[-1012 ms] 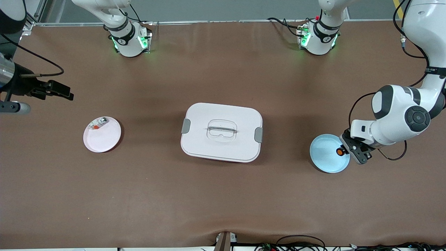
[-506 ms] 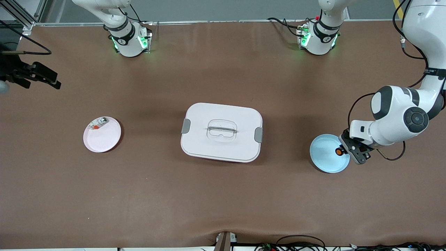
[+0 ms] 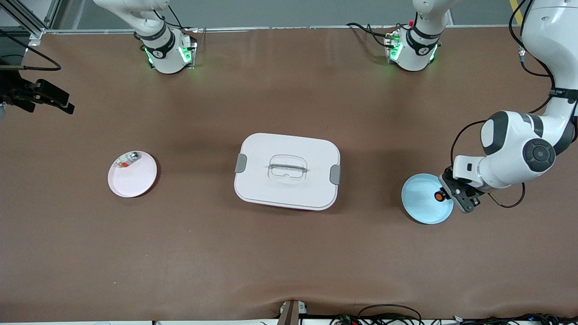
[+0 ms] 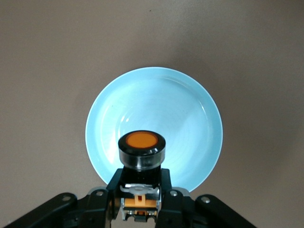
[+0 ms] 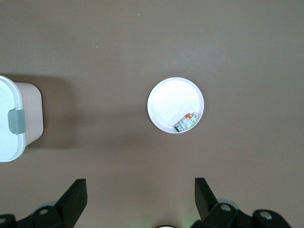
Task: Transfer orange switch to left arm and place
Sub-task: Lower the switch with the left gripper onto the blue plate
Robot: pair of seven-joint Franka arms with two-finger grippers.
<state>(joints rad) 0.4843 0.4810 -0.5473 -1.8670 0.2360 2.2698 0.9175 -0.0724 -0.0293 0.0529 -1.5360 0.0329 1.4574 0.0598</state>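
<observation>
A matte brown table (image 3: 289,253) carries the smooth white rounded box (image 3: 287,171) at its middle, while the left gripper (image 3: 445,195) pinches the tiny black, orange-capped orange switch (image 3: 439,196) over a glossy blue plate (image 3: 422,201), and the right gripper (image 3: 54,100) waits, spread wide.

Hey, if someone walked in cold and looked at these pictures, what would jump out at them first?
Probably the big white box in the middle of the table, between a pink plate toward the right arm's end and a blue plate toward the left arm's end. Next, the left gripper shut on the orange switch over the blue plate. The right gripper waits open, up over the table's edge.
</observation>
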